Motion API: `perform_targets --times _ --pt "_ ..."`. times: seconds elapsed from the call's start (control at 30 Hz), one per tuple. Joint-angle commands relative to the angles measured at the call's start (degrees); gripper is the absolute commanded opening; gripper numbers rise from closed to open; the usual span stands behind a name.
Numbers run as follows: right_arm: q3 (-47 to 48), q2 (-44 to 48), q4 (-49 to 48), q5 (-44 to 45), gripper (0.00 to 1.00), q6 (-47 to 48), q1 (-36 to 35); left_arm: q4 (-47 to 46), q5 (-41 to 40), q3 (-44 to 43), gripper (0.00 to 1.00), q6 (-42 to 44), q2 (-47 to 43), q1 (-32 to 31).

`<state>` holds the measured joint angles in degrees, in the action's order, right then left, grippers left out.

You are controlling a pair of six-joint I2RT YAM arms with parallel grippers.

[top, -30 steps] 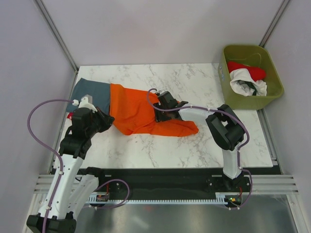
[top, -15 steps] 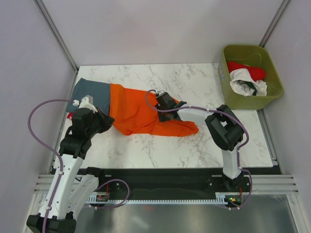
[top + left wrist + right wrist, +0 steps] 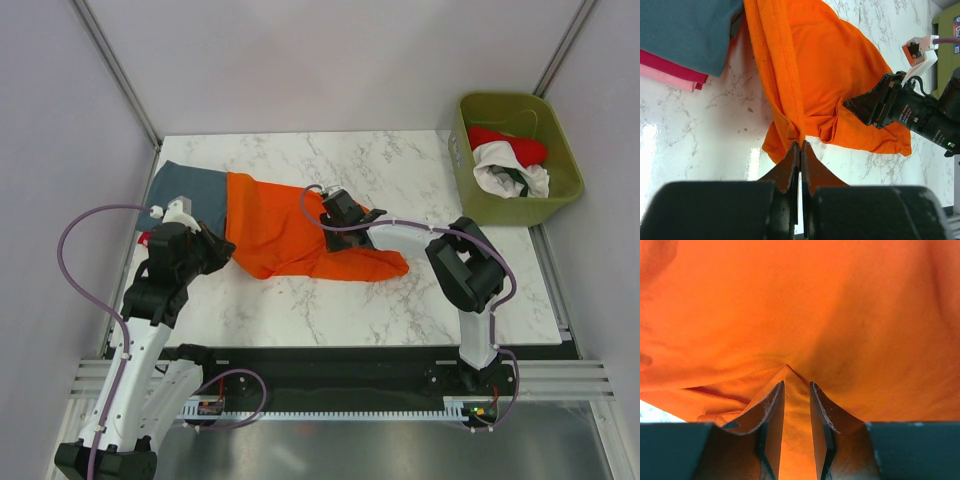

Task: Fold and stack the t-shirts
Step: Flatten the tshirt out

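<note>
Found bare surface (image 3: 400, 165) far, near and right of the orange t-shirt (image 3: 275, 235). Saw left jaws clamped on its hem, right jaws open at a fold.

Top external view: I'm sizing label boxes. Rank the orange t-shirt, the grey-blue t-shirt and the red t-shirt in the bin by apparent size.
1. orange t-shirt
2. grey-blue t-shirt, partly covered
3. red t-shirt, partly hidden

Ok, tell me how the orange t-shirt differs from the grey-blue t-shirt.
The orange t-shirt lies rumpled across mid-table; the grey-blue t-shirt lies folded at the left edge. The left gripper pinches the orange t-shirt, the right gripper is open; neither holds the grey-blue t-shirt. The grey-blue t-shirt tops red garments; the orange t-shirt lies mostly on the marble table. Both are plain.
</note>
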<state>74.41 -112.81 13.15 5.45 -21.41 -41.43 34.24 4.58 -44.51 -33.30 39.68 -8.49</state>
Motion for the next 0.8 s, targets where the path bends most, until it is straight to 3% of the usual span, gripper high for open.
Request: perform_targets --times 0.0,0.17,0.5,0.73,0.77 --pt "2.14 -1.35 0.04 0.44 0.38 0.75 -0.14 0.39 0.26 -2.25 0.02 2.62 -0.83 -0.12" --pt "1.97 -2.93 -0.05 0.17 0.41 0.49 -0.14 0.48 0.25 -2.51 0.02 2.98 -0.66 -0.12" --pt "-1.20 6.10 -0.05 2.37 0.06 -0.12 -0.14 0.83 0.17 -2.69 0.02 3.33 0.22 -0.12" --pt "-5.33 16.38 0.91 3.33 0.05 -1.35 1.35 0.83 -0.09 -3.21 0.02 3.50 1.19 -0.12" --pt "-5.85 17.27 1.00 3.42 0.00 -1.53 1.70 0.92 -0.53 -3.21 0.02 3.50 1.27 -0.12"
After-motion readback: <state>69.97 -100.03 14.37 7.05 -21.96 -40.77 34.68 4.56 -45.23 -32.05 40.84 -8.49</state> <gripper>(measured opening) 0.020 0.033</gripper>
